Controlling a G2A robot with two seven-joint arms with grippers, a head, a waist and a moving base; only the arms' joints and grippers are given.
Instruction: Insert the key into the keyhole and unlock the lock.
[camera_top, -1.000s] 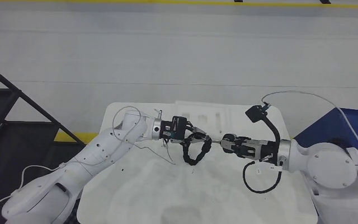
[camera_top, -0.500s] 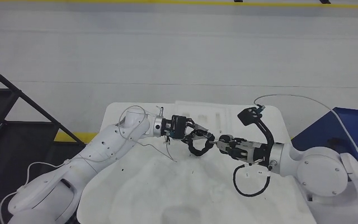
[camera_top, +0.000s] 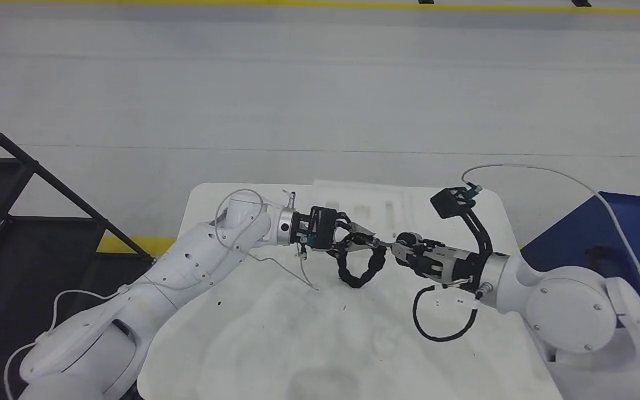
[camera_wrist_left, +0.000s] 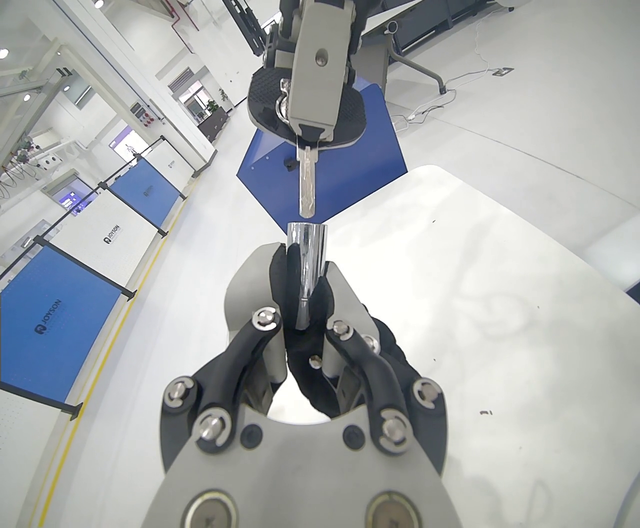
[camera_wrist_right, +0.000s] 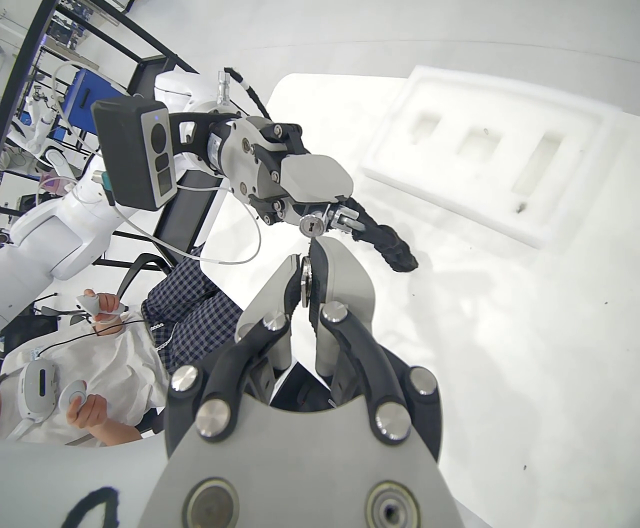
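My left gripper (camera_wrist_left: 299, 272) is shut on the lock's chrome cylinder (camera_wrist_left: 306, 245), held above the table. The lock's black cable (camera_top: 361, 268) hangs in a loop below it. My right gripper (camera_wrist_right: 308, 262) is shut on the key's head (camera_wrist_right: 305, 286). In the left wrist view the key's blade (camera_wrist_left: 306, 186) points straight at the cylinder's end, its tip a small gap short of it. The right wrist view looks at the cylinder's round face with the keyhole (camera_wrist_right: 311, 226), just beyond my own fingertips. In the top view the left gripper (camera_top: 345, 234) and right gripper (camera_top: 400, 246) face each other over the table's middle.
A white foam tray (camera_top: 383, 206) with rectangular recesses lies at the table's far edge, behind the grippers. The white table (camera_top: 300, 340) extends bare toward the near edge. A black cable loops under the right arm (camera_top: 437, 322).
The right arm came in toward the lock, then eased back slightly. The left gripper edged a little toward it and the cable loop swung. Both grips held.
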